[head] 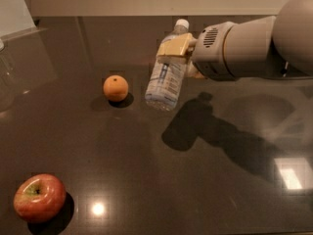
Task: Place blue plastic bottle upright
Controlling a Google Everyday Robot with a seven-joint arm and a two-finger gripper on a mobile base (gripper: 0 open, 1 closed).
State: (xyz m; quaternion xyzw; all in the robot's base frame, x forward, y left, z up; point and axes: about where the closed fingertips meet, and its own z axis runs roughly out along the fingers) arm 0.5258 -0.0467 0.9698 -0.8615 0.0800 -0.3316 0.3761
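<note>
The blue plastic bottle is clear and pale blue with a white cap and a white-and-blue label. It hangs in the air above the dark table, nearly upright, with its cap up and leaning a little toward the back right. My gripper is shut on the bottle's upper part, just below the cap, with a tan finger across the front. The arm comes in from the right. The bottle's base is off the table, to the right of the orange.
An orange sits on the dark glossy table left of the bottle. A red apple lies at the front left. A pale panel and a clear object stand at the far left edge.
</note>
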